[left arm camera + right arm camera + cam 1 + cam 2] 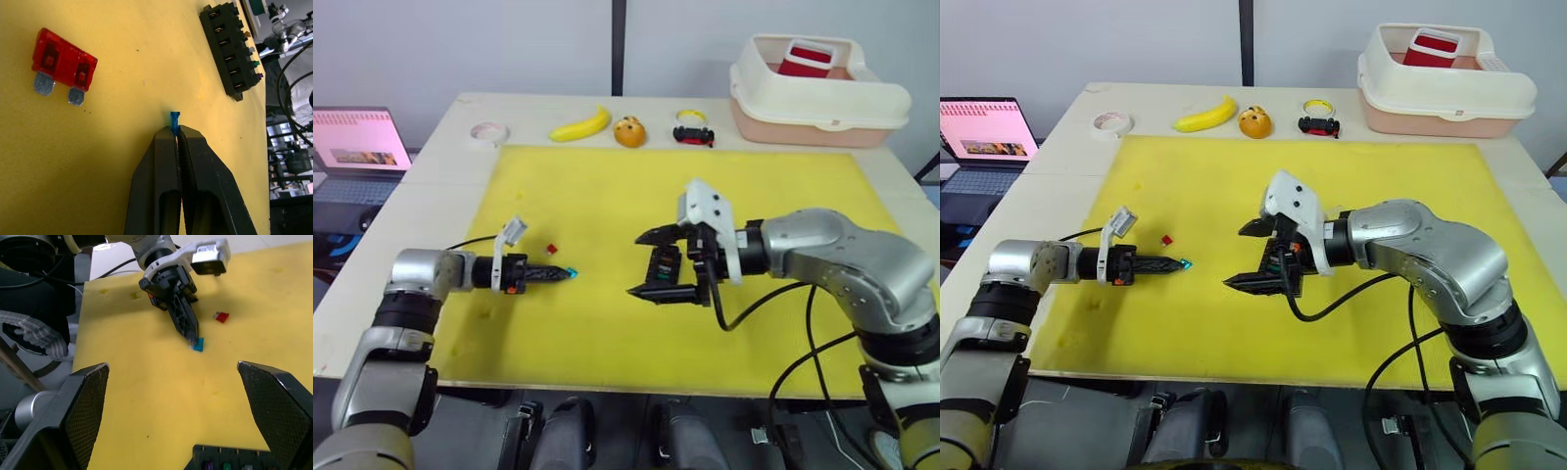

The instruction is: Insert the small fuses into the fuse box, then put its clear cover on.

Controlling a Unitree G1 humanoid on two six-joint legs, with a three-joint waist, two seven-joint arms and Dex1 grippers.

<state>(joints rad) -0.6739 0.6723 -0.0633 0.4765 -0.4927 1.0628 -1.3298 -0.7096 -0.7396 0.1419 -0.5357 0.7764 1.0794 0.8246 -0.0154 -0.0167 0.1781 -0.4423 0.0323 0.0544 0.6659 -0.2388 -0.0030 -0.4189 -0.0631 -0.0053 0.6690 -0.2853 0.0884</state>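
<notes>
My left gripper is shut on a small teal fuse, pinched at the very tips just above the yellow mat. Close behind those tips a red fuse lies flat on the mat. The black fuse box rests on the mat to the right, and several fuses sit in its slots. My right gripper is open, held well above the box. The clear cover is out of view.
Along the table's back edge sit a tape roll, a banana, an orange toy and a black-and-red toy car. A cream bin stands back right. A laptop is off the table's left.
</notes>
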